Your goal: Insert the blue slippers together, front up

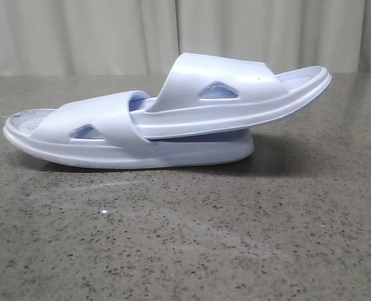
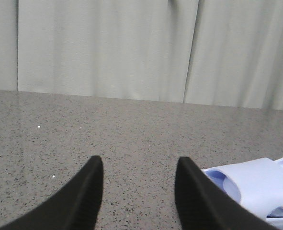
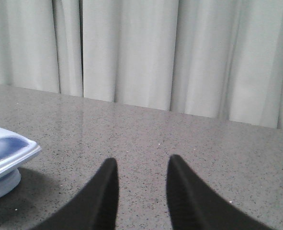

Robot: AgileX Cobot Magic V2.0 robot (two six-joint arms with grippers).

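Check the left gripper [image 2: 139, 191] first: its two black fingers stand well apart with only bare table between them, so it holds nothing. The right gripper [image 3: 141, 194] is likewise parted, a little less widely, and is also empty. Neither touches a slipper; in the left wrist view the strap end of one slipper lies just beside the gripper's finger, and in the right wrist view the raised end of the pair sits off to one side, apart from the fingers. Neither arm appears in the front view. Locate the blue slippers on the grey speckled table [image 1: 185, 251]: the lower slipper [image 1: 110, 135] rests flat on its sole, and the upper slipper [image 1: 235, 94] has one end pushed under the lower one's strap, its other end tilted upward toward the robot's right and overhanging the lower sole. Judge the insertion step as done or nearly done, with both grippers clear. If you continue, the next move calls only for confirming the nested pair sits stable and keeping both arms clear. No brand, label or legible writing is visible on the slippers or elsewhere.
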